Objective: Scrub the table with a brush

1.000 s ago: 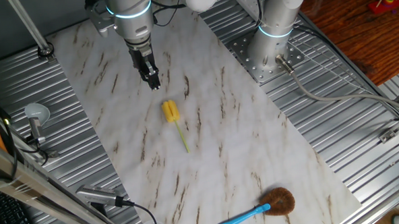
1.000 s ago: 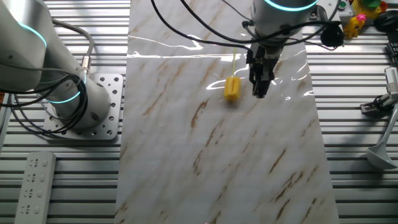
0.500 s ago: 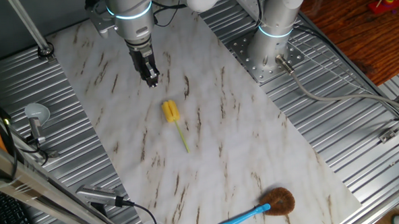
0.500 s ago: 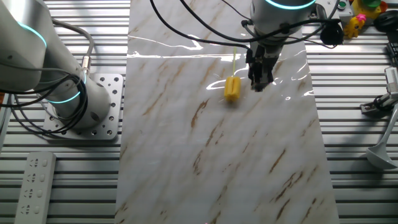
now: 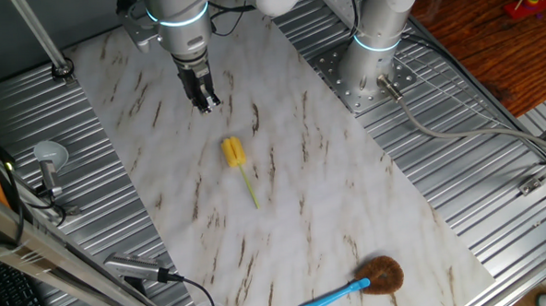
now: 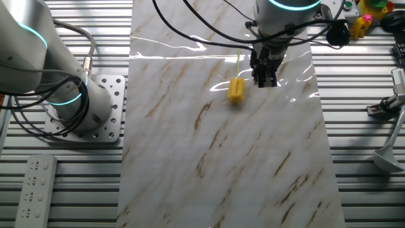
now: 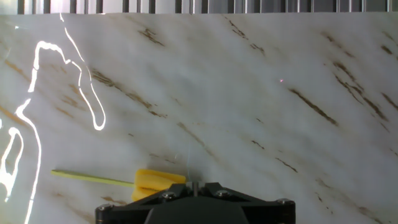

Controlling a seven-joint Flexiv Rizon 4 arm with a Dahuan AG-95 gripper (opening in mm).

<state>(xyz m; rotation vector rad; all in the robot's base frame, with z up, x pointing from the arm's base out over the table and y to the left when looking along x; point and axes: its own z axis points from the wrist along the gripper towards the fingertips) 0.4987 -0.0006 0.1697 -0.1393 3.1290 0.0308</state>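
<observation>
While the brush [image 5: 233,154] lies untouched on the worktop [image 5: 349,196], the gripper [image 5: 206,104], fingers drawn narrow and empty, hovers beside it, so no grasp has begun.

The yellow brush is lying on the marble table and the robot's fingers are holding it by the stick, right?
Not quite. The yellow brush is lying on the marble table, but the fingers are not holding it. In both fixed views the gripper sits beside the brush's head with a clear gap, and the stick lies free on the table.
</observation>
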